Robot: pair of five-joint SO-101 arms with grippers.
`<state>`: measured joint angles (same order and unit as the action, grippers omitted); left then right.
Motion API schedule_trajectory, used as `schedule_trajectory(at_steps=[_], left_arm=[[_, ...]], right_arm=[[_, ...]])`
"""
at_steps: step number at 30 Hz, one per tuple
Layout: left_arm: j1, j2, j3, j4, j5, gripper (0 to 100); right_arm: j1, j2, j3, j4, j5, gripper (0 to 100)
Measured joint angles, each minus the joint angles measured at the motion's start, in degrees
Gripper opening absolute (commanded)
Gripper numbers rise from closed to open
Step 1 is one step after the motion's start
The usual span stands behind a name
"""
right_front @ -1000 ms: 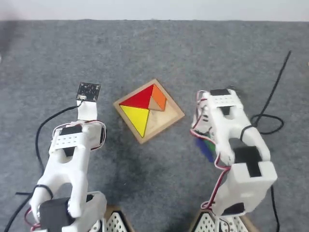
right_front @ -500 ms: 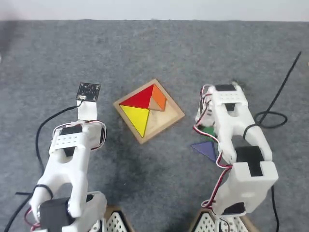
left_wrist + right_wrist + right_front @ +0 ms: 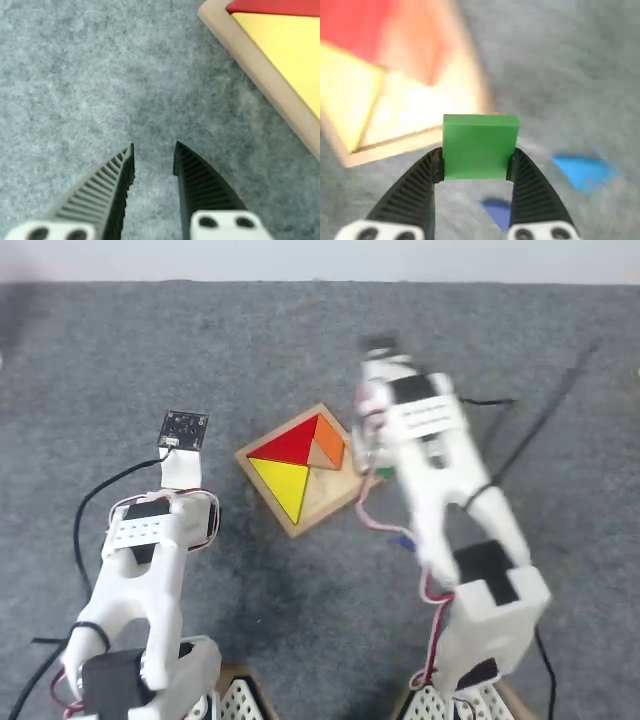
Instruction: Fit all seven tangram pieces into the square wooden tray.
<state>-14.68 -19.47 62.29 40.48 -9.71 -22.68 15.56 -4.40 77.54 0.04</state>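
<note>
The right gripper [image 3: 475,159] clamped the green square [image 3: 480,145] between its fingers, just beside the tray [image 3: 292,528]; the square probably needed turning to line up with the bare wood before lowering. The left gripper [image 3: 154,150] hung parted and empty near the tray's rim

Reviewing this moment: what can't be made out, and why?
High view: the right arm covers the tray's right corner and whatever lies beside it.
Right wrist view: the tray is blurred, its pieces' outlines unreadable; the right end effector, shut on the green square, covers part of a dark blue piece.
Left wrist view: past the open left end effector, the picture edge cuts off most of the tray.
</note>
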Motion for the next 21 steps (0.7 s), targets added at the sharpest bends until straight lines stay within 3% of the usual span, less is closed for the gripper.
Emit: schedule_trajectory(at_steps=[5, 11, 17, 21], left_arm=[[0.0, 0.0, 0.0, 0.0, 0.0, 12], [0.0, 0.0, 0.0, 0.0, 0.0, 12], [0.0, 0.0, 0.0, 0.0, 0.0, 12], [0.0, 0.0, 0.0, 0.0, 0.0, 12]], right_arm=[[-8.2, 7.0, -0.5, -5.1, -2.6, 0.7], [-9.6, 13.3, -5.7, -7.2, -7.3, 1.6], [-12.4, 14.0, -8.4, -7.2, -7.6, 18.3], [-14.2, 14.0, -8.4, -6.2, -8.2, 17.5]])
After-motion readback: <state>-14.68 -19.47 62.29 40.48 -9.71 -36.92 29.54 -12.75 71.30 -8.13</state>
